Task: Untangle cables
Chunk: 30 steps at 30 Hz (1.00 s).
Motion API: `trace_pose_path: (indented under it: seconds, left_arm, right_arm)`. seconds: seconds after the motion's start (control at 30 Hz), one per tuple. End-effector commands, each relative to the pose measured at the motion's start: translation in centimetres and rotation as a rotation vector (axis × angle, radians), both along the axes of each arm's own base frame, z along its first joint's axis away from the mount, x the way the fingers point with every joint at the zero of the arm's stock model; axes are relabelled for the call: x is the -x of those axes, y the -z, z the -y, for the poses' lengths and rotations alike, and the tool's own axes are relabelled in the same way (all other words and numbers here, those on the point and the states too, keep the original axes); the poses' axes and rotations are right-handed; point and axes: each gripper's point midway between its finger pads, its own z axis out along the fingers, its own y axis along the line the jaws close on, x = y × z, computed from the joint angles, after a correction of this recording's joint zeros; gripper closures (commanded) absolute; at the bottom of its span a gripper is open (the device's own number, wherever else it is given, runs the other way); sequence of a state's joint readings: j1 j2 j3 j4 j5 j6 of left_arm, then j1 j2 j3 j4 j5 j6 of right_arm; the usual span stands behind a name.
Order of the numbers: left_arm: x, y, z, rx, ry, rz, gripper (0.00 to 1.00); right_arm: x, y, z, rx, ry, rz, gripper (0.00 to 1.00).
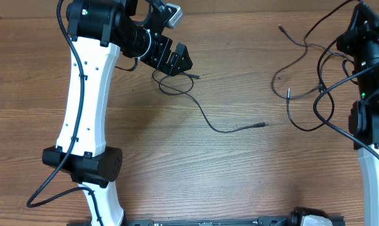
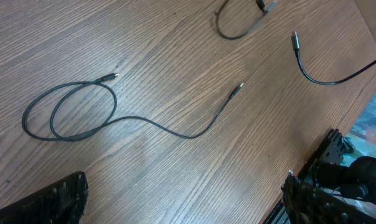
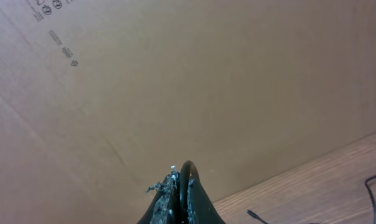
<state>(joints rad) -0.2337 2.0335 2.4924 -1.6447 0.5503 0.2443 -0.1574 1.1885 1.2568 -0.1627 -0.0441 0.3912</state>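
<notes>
Your left tool (image 2: 187, 180) gapes wide near a looped cable (image 2: 116, 106) on the surface (image 2: 175, 56). Your right tool (image 3: 180, 177) pinches another cable (image 3: 188, 165).

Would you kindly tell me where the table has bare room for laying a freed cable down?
The widest bare stretch is the table below the long cable, across the middle. Another lies at the top, between the left gripper and the tangled cables. It is crowded at the right, where those cables cross beside the right arm.
</notes>
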Motion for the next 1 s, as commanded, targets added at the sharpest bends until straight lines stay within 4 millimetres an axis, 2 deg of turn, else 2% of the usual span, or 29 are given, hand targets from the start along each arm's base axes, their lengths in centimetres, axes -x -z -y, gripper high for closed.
trace_pose_path:
  seconds: [0.0,0.13,0.2,0.23,0.27,0.3,0.37,0.43,0.5,0.6,0.63,0.77,0.9,0.97]
  left_arm:
    - [-0.2,0.3,0.0,0.007,0.019,0.002,0.00]
    - [-0.2,0.3,0.0,0.007,0.019,0.002,0.00]
    - [-0.2,0.3,0.0,0.007,0.019,0.002,0.00]
    - [-0.2,0.3,0.0,0.007,0.019,0.002,0.00]
    - [-0.2,0.3,0.0,0.007,0.019,0.002,0.00]
    - [-0.2,0.3,0.0,0.007,0.019,0.002,0.00]
    - [-0.2,0.3,0.0,0.007,0.019,0.002,0.00]
    - [-0.2,0.3,0.0,0.007,0.019,0.002,0.01]
    - [-0.2,0.3,0.0,0.007,0.019,0.002,0.00]
    - [-0.2,0.3,0.0,0.007,0.019,0.002,0.00]
    - [-0.2,0.3,0.0,0.007,0.019,0.002,0.00]
    - [-0.2,0.3,0.0,0.007,0.019,0.002,0.00]
    - [-0.2,0.3,0.0,0.007,0.019,0.002,0.00]
    - [-0.2,0.3,0.0,0.007,0.019,0.002,0.00]
  right_arm:
    - [-0.1,0.4,1.6,0.007,0.088,-0.019,0.96]
    - [-0.9,2.5,3.9,0.011,0.212,-0.076,0.96]
    - [-1.6,4.4,5.3,0.015,0.284,-0.127,0.96]
    - [-2.3,6.1,6.5,0.018,0.329,-0.171,0.96]
    - [-2.5,6.7,7.0,0.017,0.341,-0.186,0.96]
    - [-3.1,8.3,8.2,0.014,0.365,-0.223,0.96]
    - [-3.4,9.9,9.8,0.009,0.395,-0.260,0.96]
    - [-3.6,12.1,12.4,-0.002,0.448,-0.310,0.96]
    - [-2.9,14.3,16.2,-0.026,0.525,-0.352,0.96]
    - [-1.5,15.8,20.9,-0.046,0.623,-0.369,0.96]
    - [-0.5,16.3,23.2,-0.057,0.670,-0.369,0.96]
    - [1.2,17.0,27.5,-0.080,0.736,-0.347,0.96]
    - [2.3,18.5,30.4,-0.098,0.777,-0.348,0.96]
    - [2.7,19.9,31.7,-0.108,0.799,-0.366,0.96]
